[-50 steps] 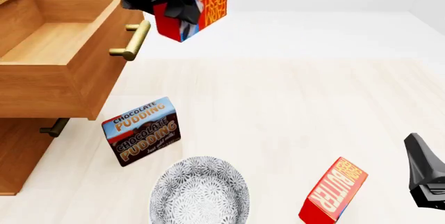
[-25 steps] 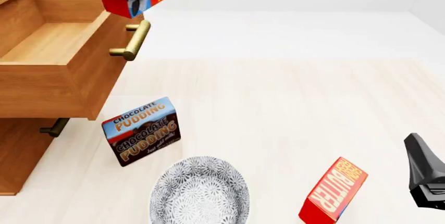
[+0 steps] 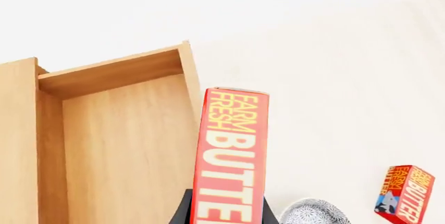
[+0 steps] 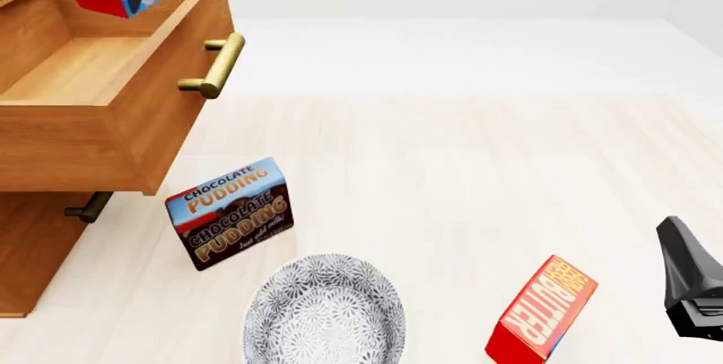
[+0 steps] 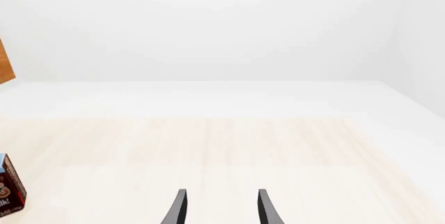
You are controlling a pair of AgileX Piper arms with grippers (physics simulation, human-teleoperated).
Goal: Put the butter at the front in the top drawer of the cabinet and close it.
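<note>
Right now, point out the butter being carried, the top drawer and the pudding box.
carried butter (image 3: pixel 232 156), left wrist view, on its orange lettered face.
top drawer (image 4: pixel 107 140), front view, on its near side wall.
pudding box (image 4: pixel 232 212), front view, on its printed front face.

"FARM FRESH BUTTER" on the held butter (image 3: pixel 232 156), apparently the same on the second butter box (image 4: pixel 543 309), "CHOCOLATE PUDDING" twice on the pudding box (image 4: pixel 232 212)
</note>
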